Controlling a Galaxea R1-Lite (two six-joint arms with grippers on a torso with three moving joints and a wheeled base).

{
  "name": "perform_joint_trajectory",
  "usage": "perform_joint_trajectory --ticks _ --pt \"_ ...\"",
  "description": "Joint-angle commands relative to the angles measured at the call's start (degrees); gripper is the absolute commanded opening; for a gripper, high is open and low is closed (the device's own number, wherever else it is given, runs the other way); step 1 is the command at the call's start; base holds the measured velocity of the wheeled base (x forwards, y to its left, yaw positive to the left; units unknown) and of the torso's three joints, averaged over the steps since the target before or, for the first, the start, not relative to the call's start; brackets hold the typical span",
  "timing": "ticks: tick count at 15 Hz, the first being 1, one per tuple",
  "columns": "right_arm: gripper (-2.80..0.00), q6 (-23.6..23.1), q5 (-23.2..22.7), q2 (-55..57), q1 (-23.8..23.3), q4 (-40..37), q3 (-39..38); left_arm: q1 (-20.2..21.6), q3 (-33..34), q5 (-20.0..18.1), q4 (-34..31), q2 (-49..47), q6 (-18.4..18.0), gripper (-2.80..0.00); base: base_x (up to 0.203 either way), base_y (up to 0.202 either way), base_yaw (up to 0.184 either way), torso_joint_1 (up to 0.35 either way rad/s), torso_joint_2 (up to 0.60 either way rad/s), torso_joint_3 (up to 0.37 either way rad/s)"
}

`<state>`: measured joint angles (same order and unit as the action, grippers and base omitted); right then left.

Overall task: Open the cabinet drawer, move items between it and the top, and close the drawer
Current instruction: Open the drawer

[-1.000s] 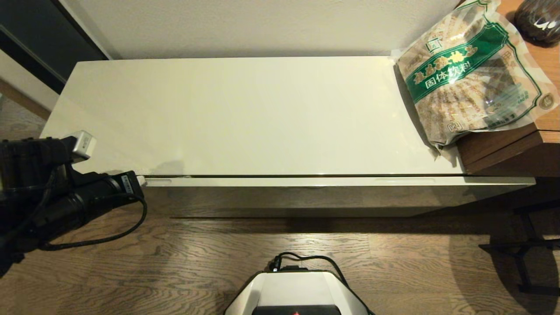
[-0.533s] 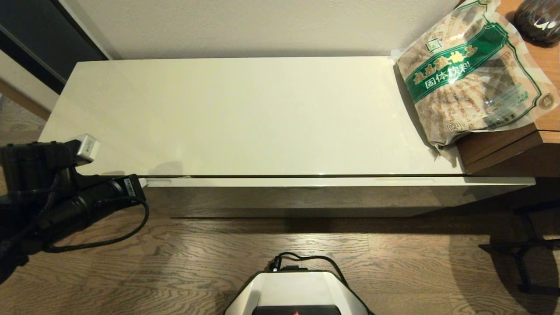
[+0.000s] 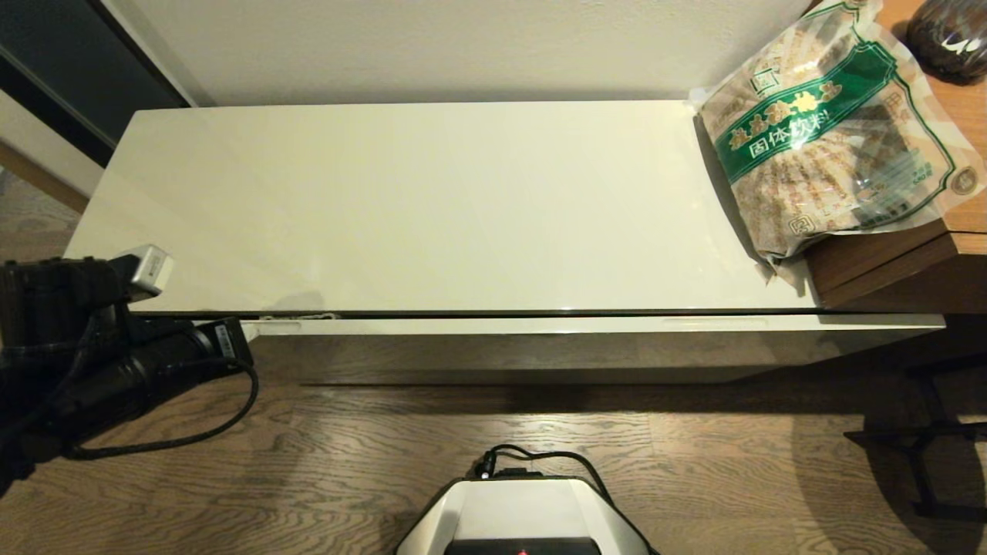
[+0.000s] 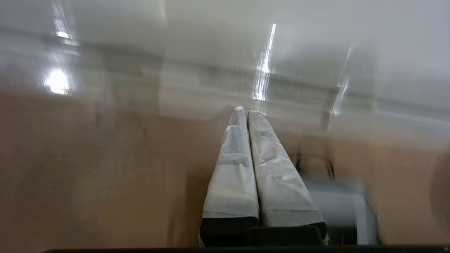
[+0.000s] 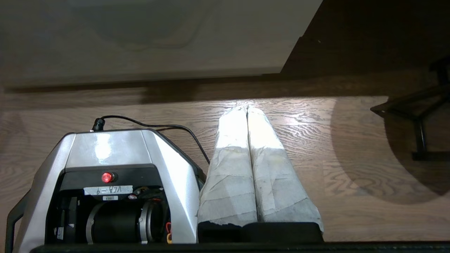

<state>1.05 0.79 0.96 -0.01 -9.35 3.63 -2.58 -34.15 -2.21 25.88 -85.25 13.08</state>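
The cream top (image 3: pixel 432 200) is bare except at its right end, where the clear food bag (image 3: pixel 837 131) with the green band overhangs it while resting on the brown desk. Below the top's front edge, the cabinet drawer (image 3: pixel 540 327) stands out a narrow strip, a little wider at its left. My left gripper (image 3: pixel 248 330) is shut, its tip at the drawer's left handle slot (image 3: pixel 279 325). In the left wrist view, the closed fingertips (image 4: pixel 245 111) touch the glossy front. My right gripper (image 5: pixel 246 107) hangs shut over the floor, parked. The denim garment is out of view.
The brown wood-grain desk (image 3: pixel 887 262) adjoins the cabinet on the right, with a dark round object (image 3: pixel 948 35) on it. A black stand's legs (image 3: pixel 925 447) are on the floor at right. My base (image 3: pixel 524 516) sits in front, with wooden floor between it and the cabinet.
My left arm has drawn back slightly toward me, and the drawer's front has slid out a little with it, showing more at the left end.
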Motion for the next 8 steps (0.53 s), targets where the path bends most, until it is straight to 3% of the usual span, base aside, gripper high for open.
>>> perform_joint_trajectory --ticks 1,4,8 --pt "-2.8 0.01 0.0 0.09 0.01 -0.05 0.06 0.04 0.22 -0.18 -3.31 1.79 0.02 -2.8 0.0 0.0 0.0 0.0 0.0 0.0" --pt "-2.8 0.01 0.0 0.09 0.01 -0.05 -0.03 0.04 0.23 -0.25 -10.83 3.7 -0.07 -2.8 0.0 0.0 0.0 0.0 0.0 0.0" --pt "-2.8 0.01 0.0 0.09 0.01 -0.05 -0.03 0.19 -0.43 -1.03 -16.14 9.09 1.06 -2.8 0.0 0.0 0.0 0.0 0.0 0.0"
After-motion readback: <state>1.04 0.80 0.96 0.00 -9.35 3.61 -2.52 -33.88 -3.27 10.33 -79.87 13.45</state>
